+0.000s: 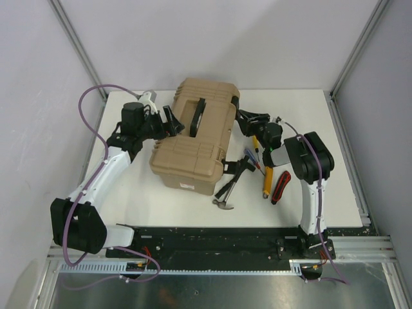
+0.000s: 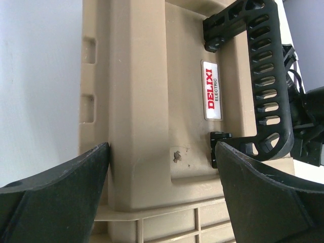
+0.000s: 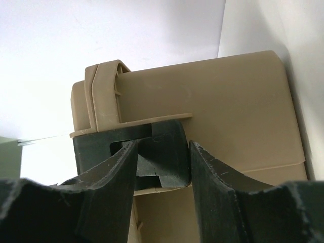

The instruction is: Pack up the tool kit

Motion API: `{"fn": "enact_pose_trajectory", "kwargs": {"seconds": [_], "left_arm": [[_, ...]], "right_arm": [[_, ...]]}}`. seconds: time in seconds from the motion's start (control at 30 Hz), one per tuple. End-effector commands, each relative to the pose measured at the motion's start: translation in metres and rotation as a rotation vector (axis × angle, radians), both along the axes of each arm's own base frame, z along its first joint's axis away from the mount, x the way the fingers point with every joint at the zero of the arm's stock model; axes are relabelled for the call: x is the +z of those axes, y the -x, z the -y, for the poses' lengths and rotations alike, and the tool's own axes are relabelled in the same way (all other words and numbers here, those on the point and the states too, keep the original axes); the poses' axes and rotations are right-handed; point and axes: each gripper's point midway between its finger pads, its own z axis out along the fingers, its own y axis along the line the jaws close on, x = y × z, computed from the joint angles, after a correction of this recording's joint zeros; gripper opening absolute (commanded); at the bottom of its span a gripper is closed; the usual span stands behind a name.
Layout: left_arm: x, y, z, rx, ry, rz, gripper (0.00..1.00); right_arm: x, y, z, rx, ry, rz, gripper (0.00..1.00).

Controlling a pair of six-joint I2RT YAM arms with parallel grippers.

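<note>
The tan toolbox point(image 1: 196, 138) lies shut in the middle of the table, its black handle point(image 1: 199, 116) standing upright on the lid. My left gripper point(image 1: 172, 122) is open at the box's left side; in the left wrist view point(image 2: 162, 152) its jaws straddle a raised part of the lid point(image 2: 152, 101) beside the handle point(image 2: 268, 76). My right gripper point(image 1: 248, 122) is at the box's right side; in the right wrist view point(image 3: 163, 152) it is shut on a black latch point(image 3: 162, 136). On the table to the right lie the hammer point(image 1: 228, 190), screwdrivers point(image 1: 252, 158), yellow knife point(image 1: 266, 183) and red-black handled tool point(image 1: 280, 185).
The white table point(image 1: 341, 161) is walled in at the back and on both sides. A black base rail point(image 1: 219, 241) runs along the near edge. A purple cable point(image 1: 90, 122) loops off the left arm.
</note>
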Motion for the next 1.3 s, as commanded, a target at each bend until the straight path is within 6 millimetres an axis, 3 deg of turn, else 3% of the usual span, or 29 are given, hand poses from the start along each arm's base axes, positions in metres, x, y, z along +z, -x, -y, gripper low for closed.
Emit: {"fn": "enact_pose_trajectory", "kwargs": {"seconds": [0.0, 0.3, 0.47, 0.57, 0.67, 0.73, 0.83, 0.97, 1.27], "left_arm": [[-0.051, 0.027, 0.003, -0.034, -0.048, -0.181, 0.91], [-0.056, 0.027, 0.000, -0.025, -0.069, -0.184, 0.91], [-0.056, 0.025, -0.002, -0.018, -0.077, -0.182, 0.91], [-0.051, 0.023, -0.004, -0.009, -0.086, -0.170, 0.91], [-0.042, 0.020, -0.007, 0.006, -0.098, -0.148, 0.91], [-0.032, 0.018, -0.010, 0.021, -0.107, -0.124, 0.91], [-0.018, 0.015, -0.014, 0.035, -0.119, -0.087, 0.92], [-0.003, 0.013, -0.021, 0.060, -0.144, -0.044, 0.93], [0.034, 0.020, -0.023, 0.049, -0.139, 0.050, 0.96]], "right_arm": [[0.148, 0.033, -0.010, 0.066, -0.064, 0.435, 0.25], [0.159, 0.033, -0.008, 0.052, 0.048, 0.419, 0.25], [0.150, 0.030, -0.006, 0.052, 0.149, 0.351, 0.28], [0.137, 0.029, -0.001, 0.035, 0.251, 0.265, 0.39], [0.127, 0.030, 0.013, -0.019, 0.384, 0.183, 0.61], [0.129, 0.034, 0.025, -0.066, 0.470, 0.150, 0.75], [0.138, 0.036, 0.044, -0.123, 0.604, 0.116, 0.87], [0.139, 0.039, 0.054, -0.129, 0.756, 0.086, 0.91], [0.129, 0.054, 0.036, -0.008, 0.910, 0.104, 0.91]]}}
